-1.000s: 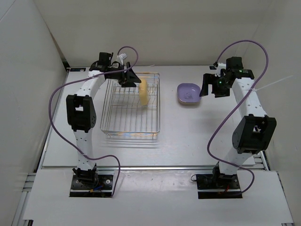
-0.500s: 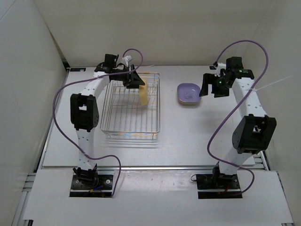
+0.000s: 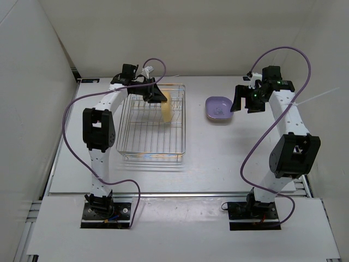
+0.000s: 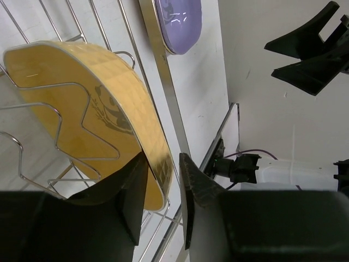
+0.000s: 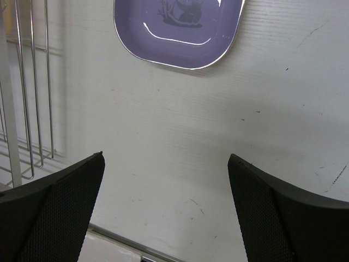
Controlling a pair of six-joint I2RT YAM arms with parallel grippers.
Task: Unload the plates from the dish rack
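**Q:** How far along is the unloading?

**Me:** Partway, I'd judge. One purple plate [image 3: 219,107] lies flat on the table [image 3: 218,158], to the right of the dish rack [image 3: 150,139] and apart from it. That one counts as done. One yellow plate [image 4: 82,109] stands on edge in the rack's far right corner, held up by the divider wires.

**Q:** Any other plates?

**Me:** I can't make out any more, in the rack or on the table. The top view shows something faint along the rack's near edge, but it's too unclear to call a plate.

**Q:** What is your left hand doing?

**Me:** My left gripper [image 4: 162,158] is down at the yellow plate, with one finger on each side of its rim. One of the fingers [image 4: 131,196] looks pressed against the plate's face. The other shows a thin strip of light between itself and the rim, and a rack wire runs through that gap. So the fingers are around the rim but not pinched shut.

**Q:** And the right?

**Me:** My right gripper [image 5: 166,157] hangs over bare table just beside the purple plate. Its fingers are spread wide with nothing between them.

**Q:** What's left, then?

**Me:** I need to close on the yellow rim, lift the plate straight up clear of the dividers, and set it down outside the rack. The nearby wire could snag, so the lift wants care.
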